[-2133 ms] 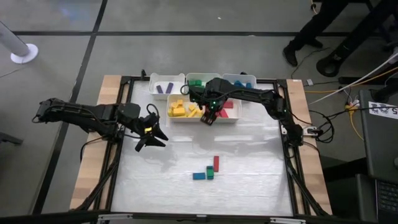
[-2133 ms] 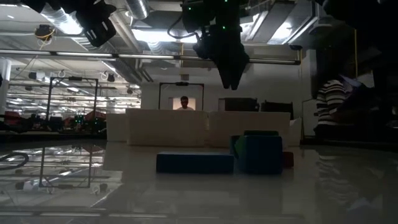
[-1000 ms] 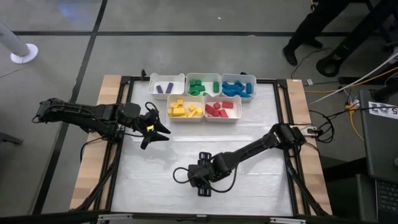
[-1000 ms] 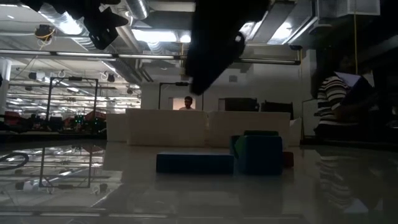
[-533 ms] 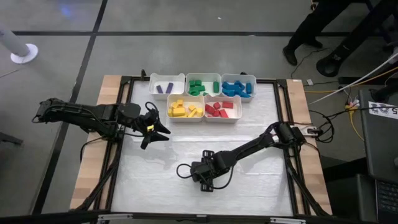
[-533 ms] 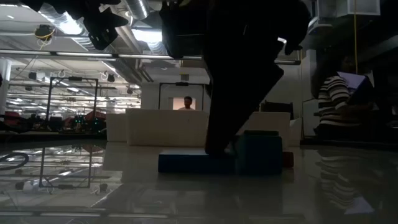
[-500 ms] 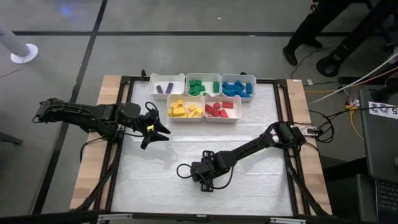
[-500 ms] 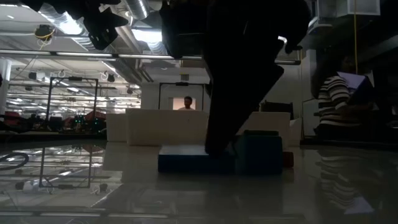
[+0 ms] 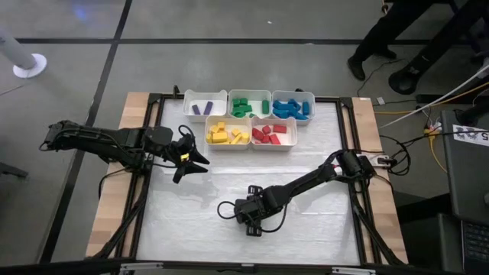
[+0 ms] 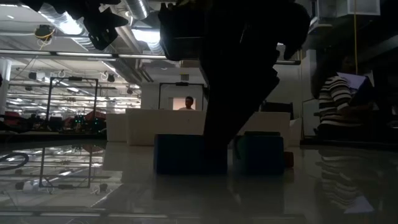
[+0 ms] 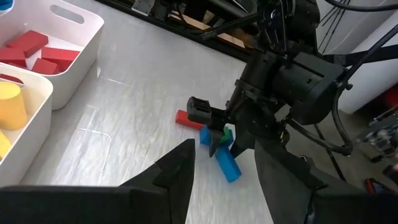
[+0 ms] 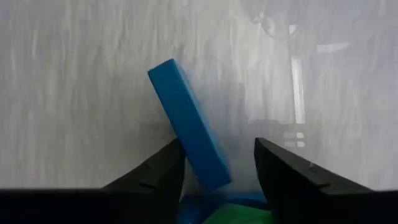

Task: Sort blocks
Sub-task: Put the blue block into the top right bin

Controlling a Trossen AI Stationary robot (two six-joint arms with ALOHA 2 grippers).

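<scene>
A long blue block [image 12: 189,124] lies askew on the white table between the fingers of my right gripper [image 12: 217,143], which points steeply down over it near the table's front middle [image 9: 254,219]. Close by are a blue cube [image 11: 204,134], a green block [image 11: 227,134] and a red block [image 11: 186,118]. The right gripper stands open around the long block. My left gripper [image 9: 191,160] hangs open above the table's left side with nothing between its fingers [image 11: 186,168]. My right gripper comes from above, slanting, with its fingers across the long blue block. One finger [image 12: 165,171] lies against the block's long side near its nearer end [image 12: 199,168]. The other finger [image 12: 280,168] stands apart from it with a gap. The block's underside rests on the table.
Five white bins stand at the table's far edge: purple [image 9: 205,107], green [image 9: 248,105], blue [image 9: 293,107], yellow [image 9: 228,134] and red [image 9: 273,134] blocks in them. A black frame [image 9: 355,191] borders the table. People are in the room behind.
My right gripper has sunk down onto the loose blocks near the table's front. The long blue block, which lay flat and long in the low view, now shows shorter and taller there, tipped or turned about beside the finger.
</scene>
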